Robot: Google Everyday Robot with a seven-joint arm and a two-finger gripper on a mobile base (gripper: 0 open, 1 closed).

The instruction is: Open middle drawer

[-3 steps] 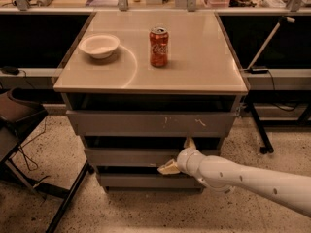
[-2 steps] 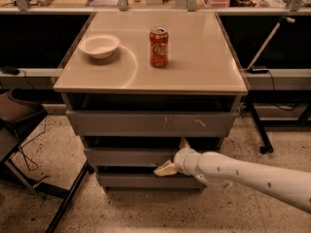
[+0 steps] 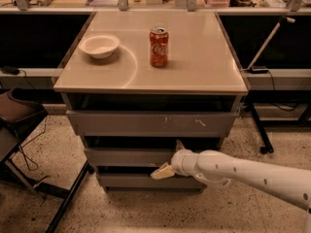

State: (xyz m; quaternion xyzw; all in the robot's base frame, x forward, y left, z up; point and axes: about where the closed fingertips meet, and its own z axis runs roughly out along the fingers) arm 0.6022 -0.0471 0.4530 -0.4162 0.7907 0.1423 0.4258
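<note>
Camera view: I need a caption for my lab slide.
Robot's gripper at the middle drawer front, below a tabletop holding a soda can and bowl.

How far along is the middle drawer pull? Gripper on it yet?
Done: the approach. The gripper sits at the lower edge of the middle drawer front, right of centre. In hand: getting hold of that edge; whether it is actually touching cannot be told. Left: the whole pull. None of the drawer's grey interior shows, so it looks shut.

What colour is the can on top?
The can is red, camera view; end effector at the middle drawer front.
</note>
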